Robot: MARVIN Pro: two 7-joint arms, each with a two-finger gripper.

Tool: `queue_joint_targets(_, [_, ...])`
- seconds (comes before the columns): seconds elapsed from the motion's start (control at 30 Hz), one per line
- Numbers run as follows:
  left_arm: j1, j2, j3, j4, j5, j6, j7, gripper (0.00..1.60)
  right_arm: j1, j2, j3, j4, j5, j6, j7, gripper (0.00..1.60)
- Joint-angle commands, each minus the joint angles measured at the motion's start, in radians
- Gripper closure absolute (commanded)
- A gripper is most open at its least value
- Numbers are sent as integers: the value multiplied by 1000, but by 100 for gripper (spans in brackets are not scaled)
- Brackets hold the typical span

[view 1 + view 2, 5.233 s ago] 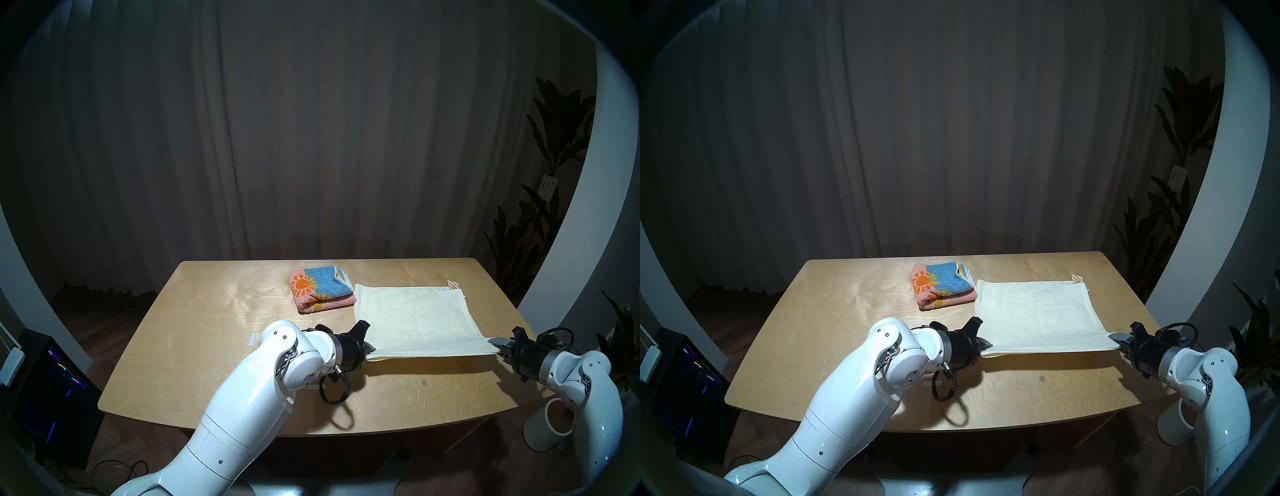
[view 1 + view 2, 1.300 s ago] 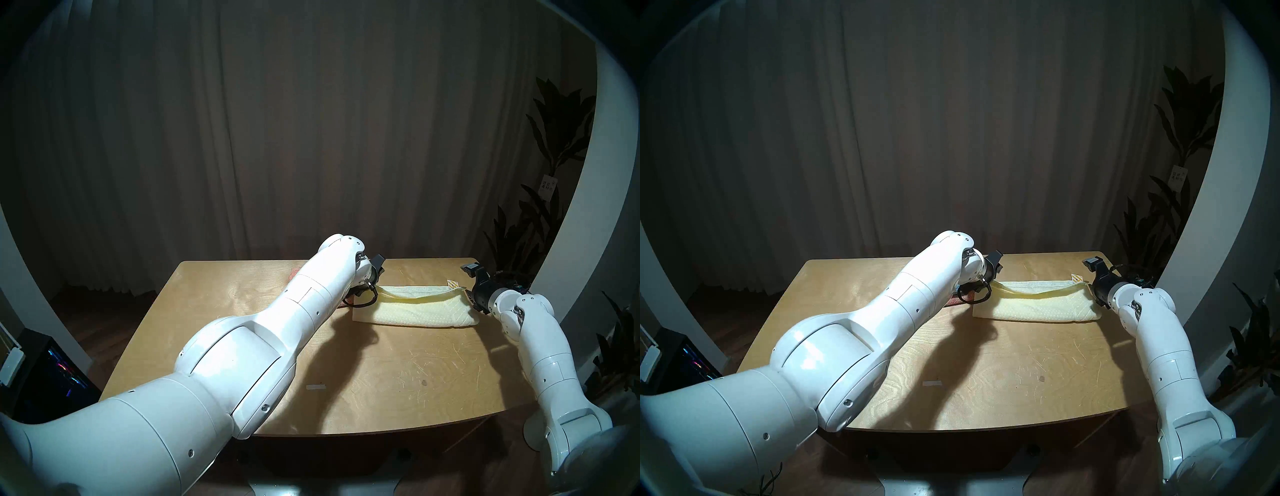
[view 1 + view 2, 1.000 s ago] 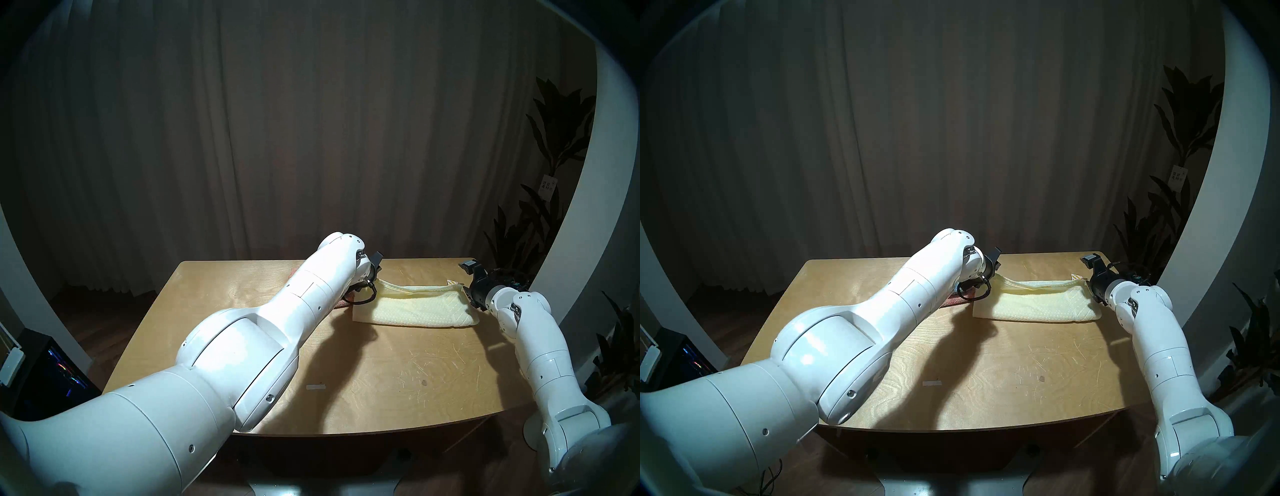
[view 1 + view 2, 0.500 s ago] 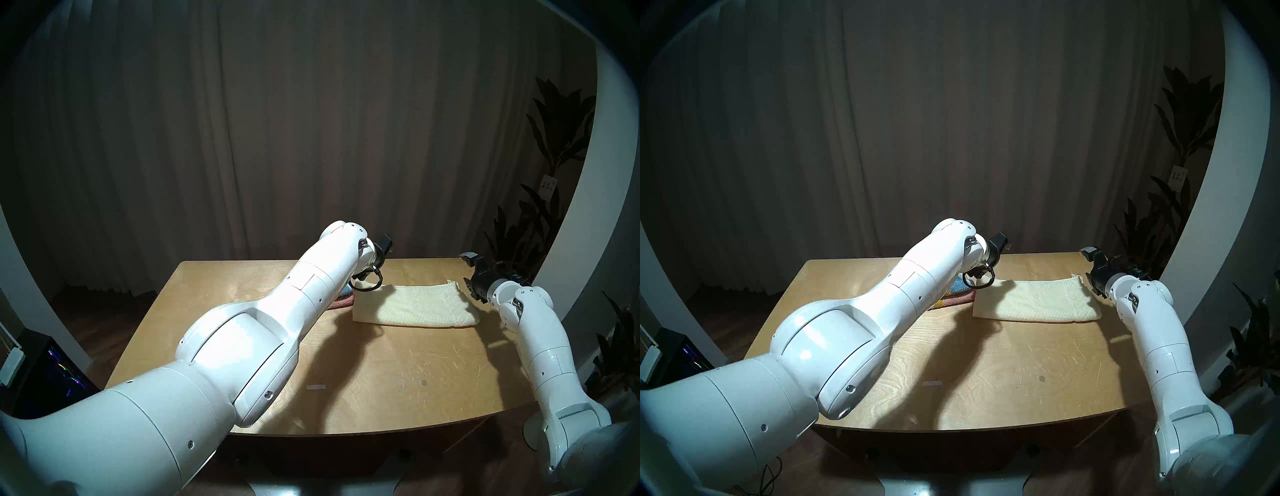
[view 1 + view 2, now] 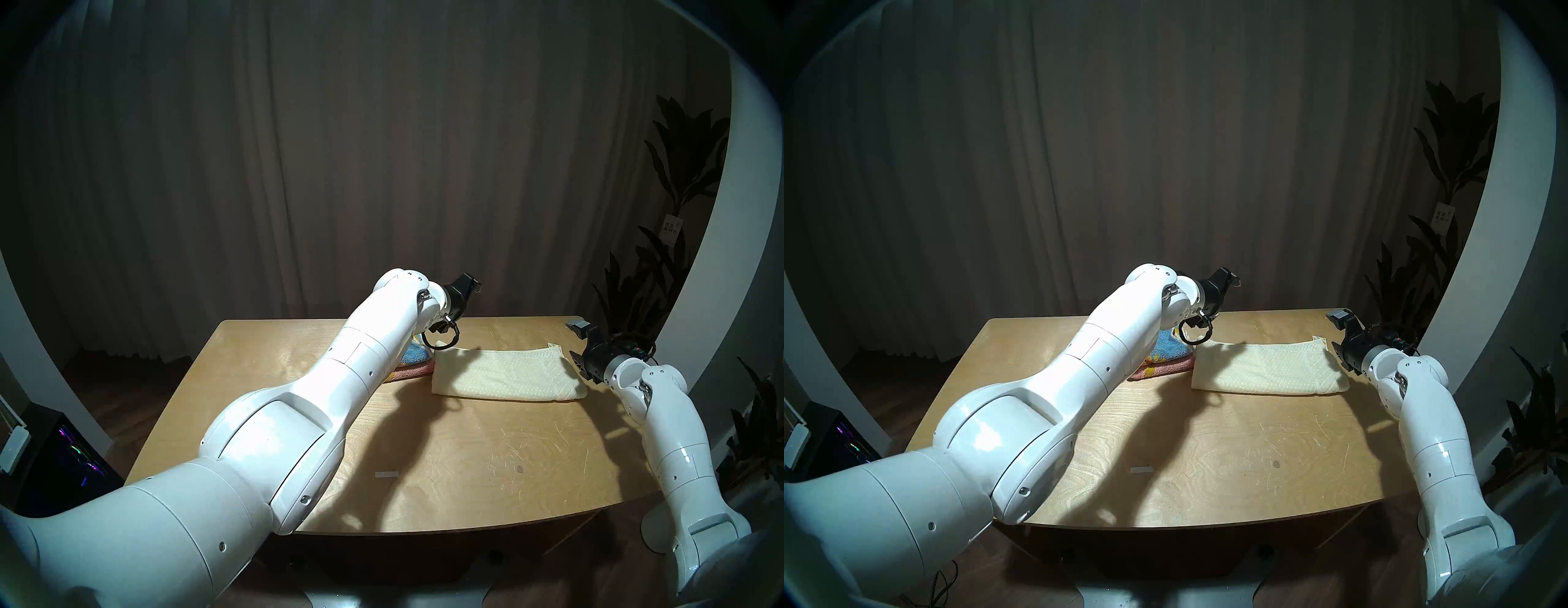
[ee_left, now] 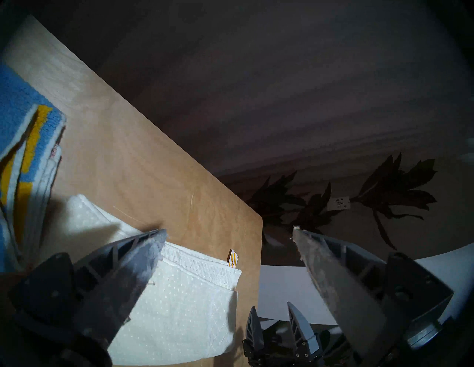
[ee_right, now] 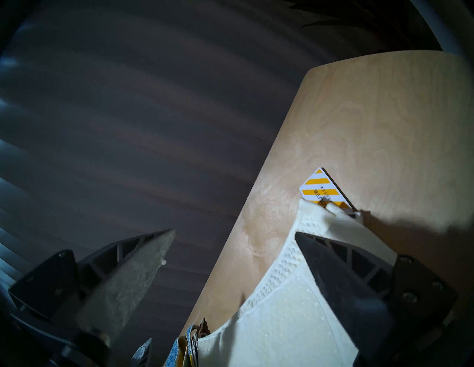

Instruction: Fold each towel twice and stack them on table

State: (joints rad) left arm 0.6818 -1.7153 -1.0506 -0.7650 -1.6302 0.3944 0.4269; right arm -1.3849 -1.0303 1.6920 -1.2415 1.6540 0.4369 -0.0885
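Both my grippers, left (image 5: pixel 466 283) and right (image 5: pixel 578 339), gaped empty above the half-folded cream towel (image 5: pixel 507 374) beside the sun towel (image 5: pixel 413 358); loose top layer might slip if snagged.

A curtained indoor robot-testing room: dark drapes (image 5: pixel 339 170), plywood table (image 5: pixel 466 446), potted plants (image 5: pixel 679 178), glowing computer (image 5: pixel 72 463).

My right claw (image 7: pixel 234 238) is spreading its two dark ribbed fingers wide, gripping nothing. Between them the folded cream dotted terry towel (image 7: pixel 279 330) is lying on the light plywood table (image 7: pixel 372 123), its yellow-striped white tag (image 7: pixel 324 188) sticking out past the far corner. A sliver of the blue and yellow patterned towel (image 7: pixel 183 351) is peeking in at the bottom edge, right beside the cream one.
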Motion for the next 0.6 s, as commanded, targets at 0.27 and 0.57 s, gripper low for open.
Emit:
queue_joint_targets(0.27, [11,138,-57,-83,26,-53,-38,0,-134,10,44,-51,29,26,11,0])
queue_joint_targets(0.57, [27,197,-94,-120,39,-80,-58,0,-197,14,82,-83,50,41,24,0])
